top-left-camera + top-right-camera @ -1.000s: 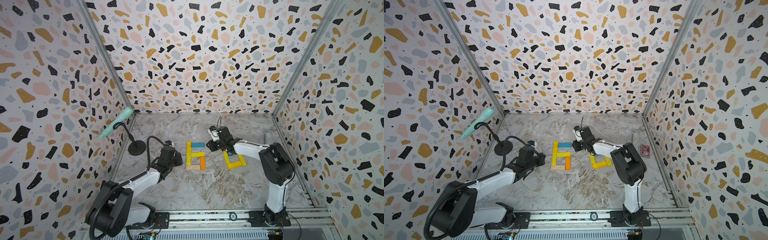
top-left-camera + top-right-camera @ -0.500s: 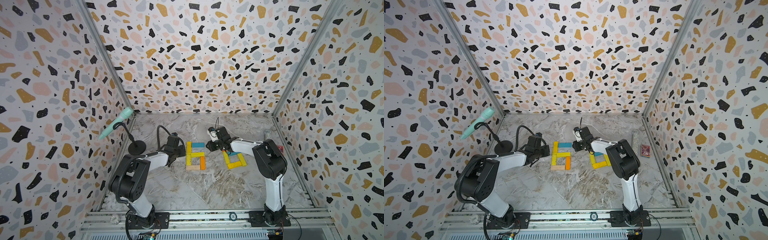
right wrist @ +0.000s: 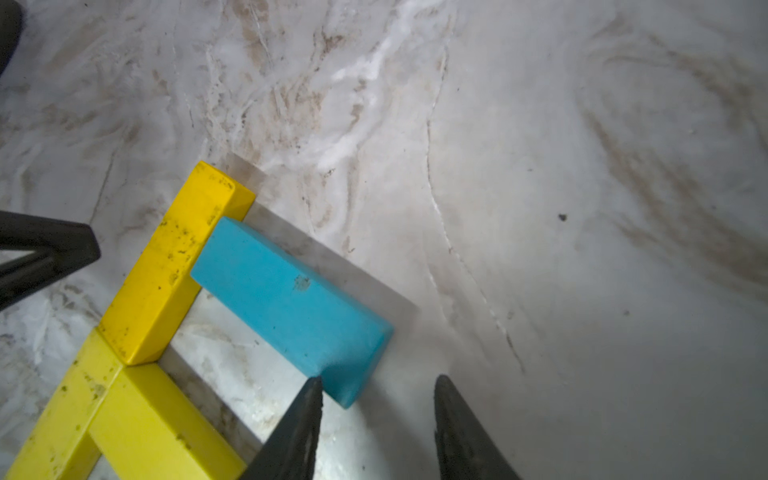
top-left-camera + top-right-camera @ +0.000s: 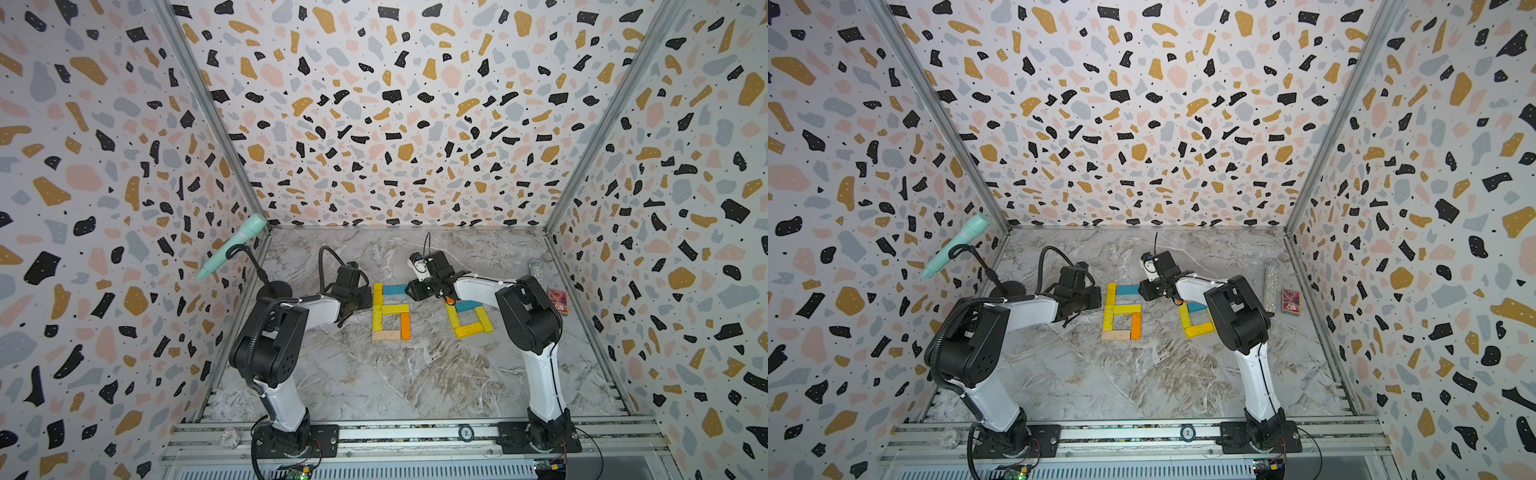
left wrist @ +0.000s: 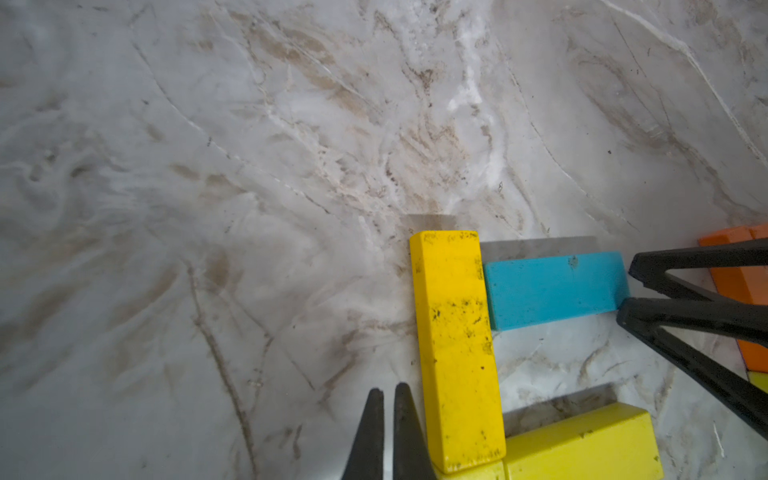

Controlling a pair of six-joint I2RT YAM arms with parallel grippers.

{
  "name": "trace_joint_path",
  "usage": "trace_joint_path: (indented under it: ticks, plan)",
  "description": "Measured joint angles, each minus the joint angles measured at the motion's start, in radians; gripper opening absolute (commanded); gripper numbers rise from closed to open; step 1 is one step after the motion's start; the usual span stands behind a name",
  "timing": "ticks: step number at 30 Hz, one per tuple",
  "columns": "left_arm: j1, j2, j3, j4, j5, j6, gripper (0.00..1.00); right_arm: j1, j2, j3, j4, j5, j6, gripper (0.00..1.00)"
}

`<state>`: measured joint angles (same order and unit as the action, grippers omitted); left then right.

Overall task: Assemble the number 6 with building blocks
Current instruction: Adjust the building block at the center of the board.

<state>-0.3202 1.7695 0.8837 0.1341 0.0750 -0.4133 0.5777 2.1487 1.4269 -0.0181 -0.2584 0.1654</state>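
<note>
Now right fingers (image 3: 295, 436) stand spread by the blue block (image 3: 291, 307); left fingers (image 5: 370, 440), pressed together, flank the yellow block (image 5: 455, 349).

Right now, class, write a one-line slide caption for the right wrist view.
Right claw open at the end of the blue plank, which butts against a yellow plank on the marbled table.

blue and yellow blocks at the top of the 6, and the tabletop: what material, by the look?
Blue block: likely wood under matte opaque paint; crisp edges, one small dark mark on top.
Yellow block: likely painted wood, slight sheen, dark scuffs on the face.
Tabletop: marble pattern, grey with brown veins; real stone or printed sheet, cannot tell.
</note>
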Motion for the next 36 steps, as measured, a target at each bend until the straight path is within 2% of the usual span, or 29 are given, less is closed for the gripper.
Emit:
trace_joint_path:
  ticks: [13,23,36]
  plan:
    - [0.006,0.006,0.000,0.001,0.026,0.004,0.00,0.045,0.022,0.039,-0.023,0.054,-0.016,0.56]
    - [0.007,0.006,0.000,0.002,0.041,0.007,0.00,0.083,0.072,0.130,-0.066,0.135,0.013,0.61]
    - [0.023,0.026,0.002,0.016,0.048,0.011,0.00,0.084,0.063,0.114,-0.055,0.148,0.048,0.66]
